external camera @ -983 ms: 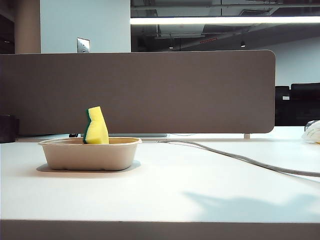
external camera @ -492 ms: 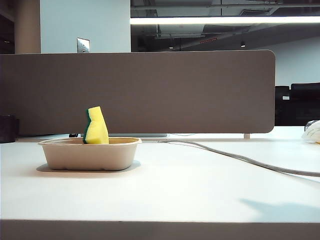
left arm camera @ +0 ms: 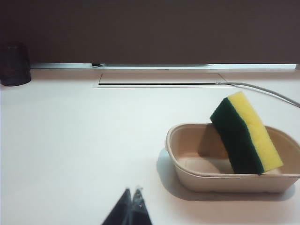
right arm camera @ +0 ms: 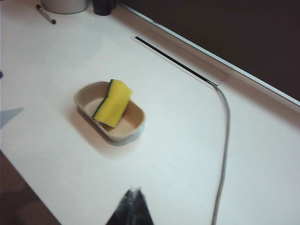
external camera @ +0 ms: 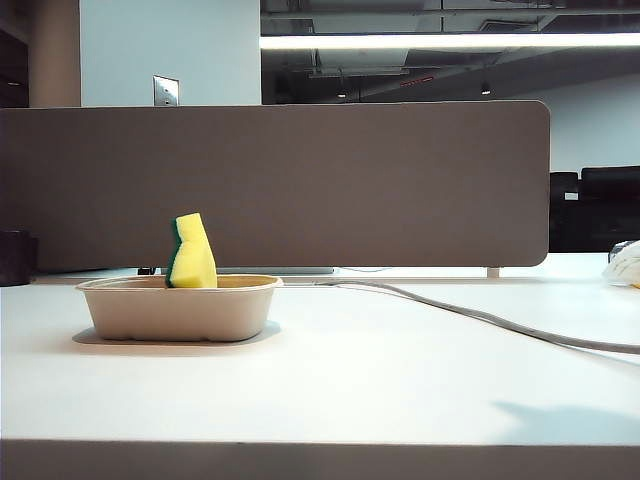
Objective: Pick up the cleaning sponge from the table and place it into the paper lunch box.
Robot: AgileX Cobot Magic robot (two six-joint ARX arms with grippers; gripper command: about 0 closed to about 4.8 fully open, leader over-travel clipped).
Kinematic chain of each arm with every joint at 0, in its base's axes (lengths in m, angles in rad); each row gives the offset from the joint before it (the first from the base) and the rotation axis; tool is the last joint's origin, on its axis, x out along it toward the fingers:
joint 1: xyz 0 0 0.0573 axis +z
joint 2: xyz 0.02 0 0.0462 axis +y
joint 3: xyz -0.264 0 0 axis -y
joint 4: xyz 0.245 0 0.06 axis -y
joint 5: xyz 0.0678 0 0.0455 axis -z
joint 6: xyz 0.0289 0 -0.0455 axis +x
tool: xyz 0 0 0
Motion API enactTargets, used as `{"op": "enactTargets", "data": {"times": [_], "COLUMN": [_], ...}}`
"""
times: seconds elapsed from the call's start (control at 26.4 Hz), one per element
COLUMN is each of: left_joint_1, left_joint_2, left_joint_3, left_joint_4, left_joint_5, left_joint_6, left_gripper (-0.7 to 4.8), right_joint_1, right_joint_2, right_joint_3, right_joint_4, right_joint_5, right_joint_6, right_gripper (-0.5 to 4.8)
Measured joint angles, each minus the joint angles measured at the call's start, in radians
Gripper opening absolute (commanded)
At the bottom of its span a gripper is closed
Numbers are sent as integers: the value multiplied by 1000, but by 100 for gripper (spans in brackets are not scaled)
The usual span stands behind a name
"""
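Note:
The yellow cleaning sponge (external camera: 192, 255) with its dark green face stands tilted inside the beige paper lunch box (external camera: 180, 312) on the white table (external camera: 380, 360), leaning on the rim. The left wrist view shows the cleaning sponge (left arm camera: 246, 133) propped in the paper lunch box (left arm camera: 187, 157), with my left gripper (left arm camera: 132, 191) shut and empty, low over the table a short way from the box. From high above, the right wrist view sees the cleaning sponge (right arm camera: 112, 103) in the paper lunch box (right arm camera: 133, 131); my right gripper (right arm camera: 135, 190) is shut, empty and well clear. Neither gripper appears in the exterior view.
A grey cable (external camera: 480, 315) runs across the table from the back to the right edge. A brown partition (external camera: 300, 185) stands behind the table. A dark cup (left arm camera: 14, 64) sits at the back, and a marker pen (right arm camera: 46, 14) lies near it. The table's front edge (external camera: 320, 445) is close.
The arm's shadow on the table's front right has shrunk and slid rightward. Sponge and lunch box have not moved.

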Motion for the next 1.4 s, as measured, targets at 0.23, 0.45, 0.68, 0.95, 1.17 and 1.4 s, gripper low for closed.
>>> {"op": "enactTargets", "data": {"times": [0.23,0.45,0.68,0.95,1.17,1.4], "left_joint_1": [0,0,0,0,0,0], "left_joint_2": [0,0,0,0,0,0], "left_joint_3": [0,0,0,0,0,0], "left_joint_4": [0,0,-1,-1,-1,-1], "left_joint_5": [0,0,1,6,8,8], "left_joint_6": [0,0,0,0,0,0], "left_gripper": [-5,-5,-5,-5,-5,-5], "right_joint_1": [-97,-444,-663,-851,-986,-1080], "right_joint_2": [6,-60,-164,-386,-565,-668], "right_joint_3": [-69,-427,-762,-1070,-1179,-1229], "right_joint_4": [124,521,872,1120,1154,1113], "right_joint_5": [29,-200,-418,-422,-425,-425], "right_joint_6": [-40,-30,-8,-3,0,1], "right_gripper": [-1,-1,-1,-1,0,-1]}}
